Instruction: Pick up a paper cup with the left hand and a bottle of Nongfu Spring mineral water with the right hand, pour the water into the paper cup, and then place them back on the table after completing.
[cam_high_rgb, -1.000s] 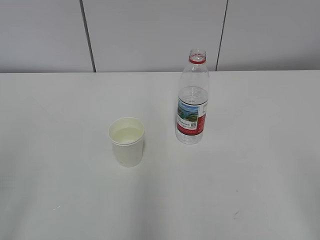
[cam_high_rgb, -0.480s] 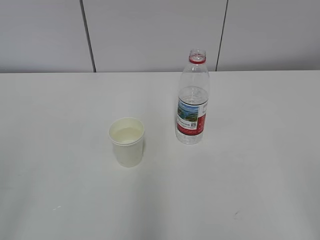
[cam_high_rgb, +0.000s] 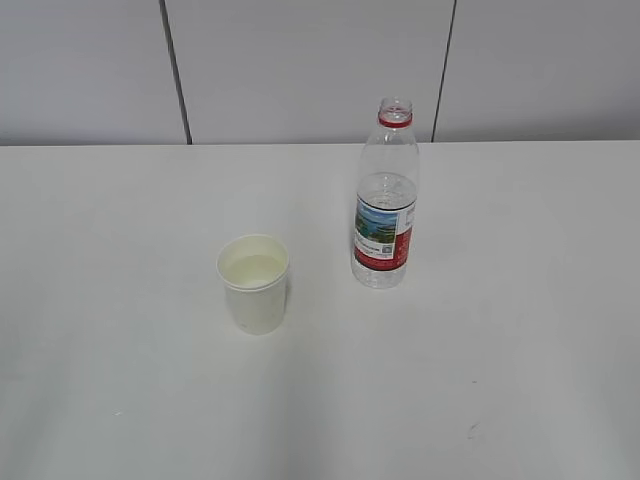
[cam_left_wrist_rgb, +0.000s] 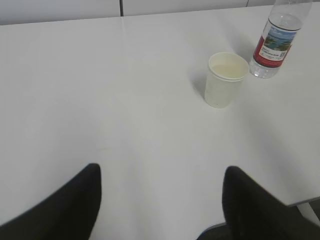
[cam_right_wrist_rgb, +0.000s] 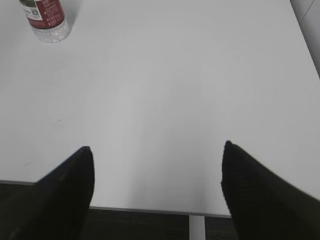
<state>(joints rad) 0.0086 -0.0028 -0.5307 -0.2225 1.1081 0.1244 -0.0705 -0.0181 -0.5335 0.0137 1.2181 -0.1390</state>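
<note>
A white paper cup (cam_high_rgb: 254, 283) stands upright on the white table (cam_high_rgb: 120, 250) with clear water in it; the left wrist view shows the cup (cam_left_wrist_rgb: 225, 79) far ahead to the right. To its right stands an uncapped clear bottle (cam_high_rgb: 385, 200) with a red and green label and a red neck ring, part full. My left gripper (cam_left_wrist_rgb: 161, 172) is open and empty, hanging near the table's front edge, far from the cup. My right gripper (cam_right_wrist_rgb: 156, 152) is open and empty too, with the bottle's base (cam_right_wrist_rgb: 46, 19) far off at the top left. Neither arm shows in the exterior view.
A grey panelled wall (cam_high_rgb: 300, 70) runs behind the table. The table's front edge (cam_right_wrist_rgb: 150, 209) lies just under my right gripper, with a white leg (cam_right_wrist_rgb: 197, 227) and dark floor below. The table's right edge (cam_right_wrist_rgb: 304, 40) slants past in the right wrist view.
</note>
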